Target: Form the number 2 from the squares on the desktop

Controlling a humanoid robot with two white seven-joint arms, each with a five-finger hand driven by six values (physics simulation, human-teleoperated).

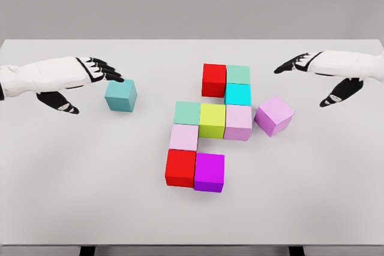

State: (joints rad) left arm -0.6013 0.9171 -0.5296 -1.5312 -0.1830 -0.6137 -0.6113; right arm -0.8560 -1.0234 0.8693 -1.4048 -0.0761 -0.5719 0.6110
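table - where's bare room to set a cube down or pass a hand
Free: the wide front strip of the table, the left front below the teal cube, and the right front below the right hand. Crowded: the centre cluster, where the tilted pink cube sits close beside it.

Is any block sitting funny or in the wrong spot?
Yes, two. The light purple block sits turned crooked beside the block shape's right side. The teal block sits alone at the left, by the left hand. The rest are lined up neatly.
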